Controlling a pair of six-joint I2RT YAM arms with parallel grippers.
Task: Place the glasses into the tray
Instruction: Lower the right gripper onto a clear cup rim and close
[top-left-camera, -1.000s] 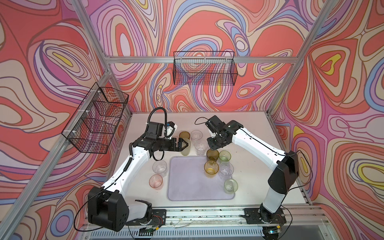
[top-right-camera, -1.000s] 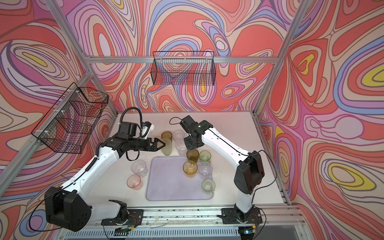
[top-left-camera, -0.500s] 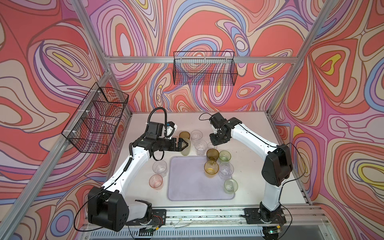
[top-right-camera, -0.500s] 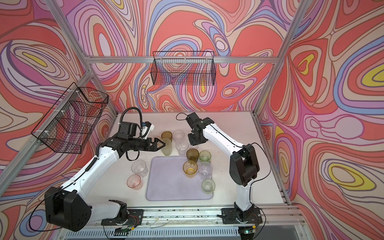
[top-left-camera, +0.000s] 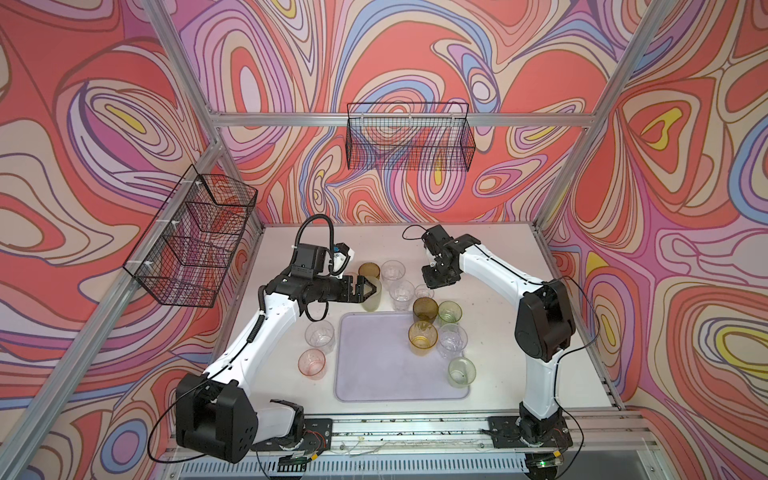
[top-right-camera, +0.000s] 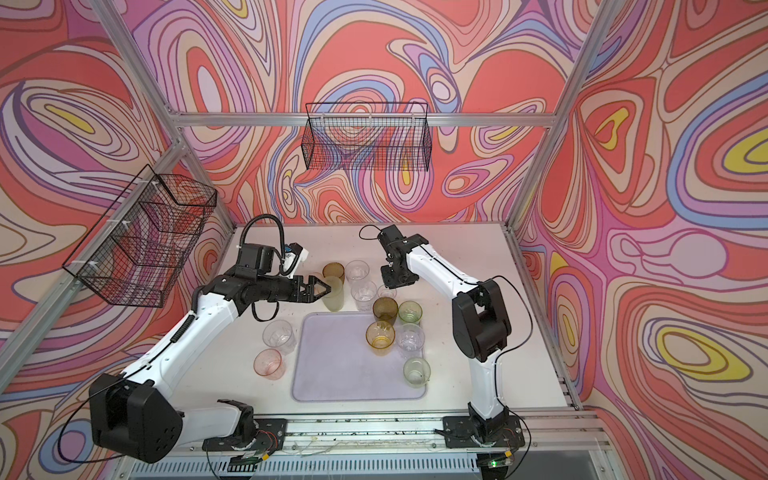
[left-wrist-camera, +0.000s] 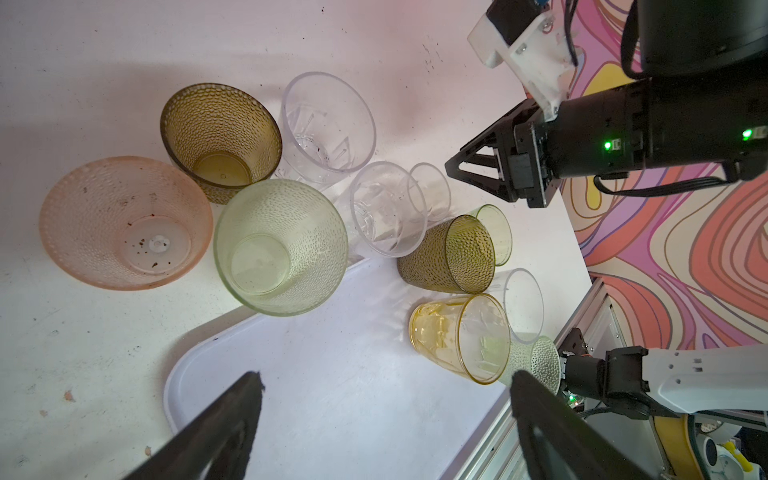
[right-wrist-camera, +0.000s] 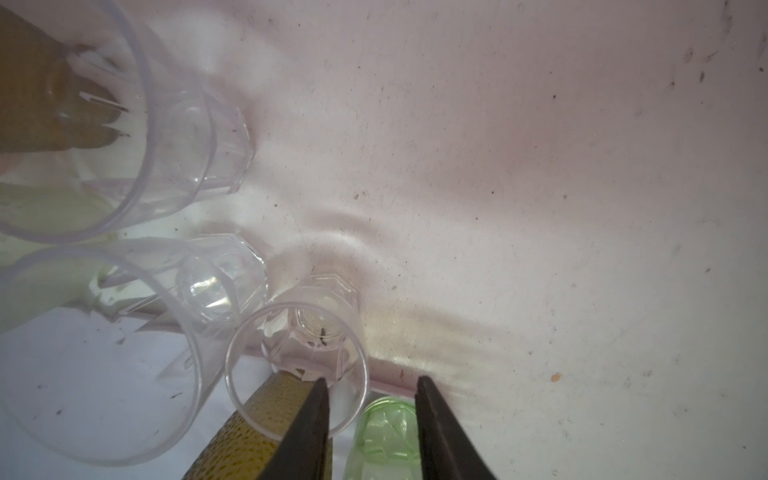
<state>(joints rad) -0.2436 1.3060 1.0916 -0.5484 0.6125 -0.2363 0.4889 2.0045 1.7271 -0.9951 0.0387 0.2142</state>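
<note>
Grasp: none; left end effector (left-wrist-camera: 386, 377) wide, right end effector (right-wrist-camera: 371, 380) half-open.

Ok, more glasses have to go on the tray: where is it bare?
The tray is bare across its left and middle, from its left rim to the amber glass. Its right side is crowded with glasses, and so is the table just behind its far rim.

Lab robot cell: aluminium frame (top-left-camera: 291, 120), swirl-printed walls (top-left-camera: 415, 54), wire baskets (top-left-camera: 409, 143), white tabletop (top-left-camera: 498, 257).
</note>
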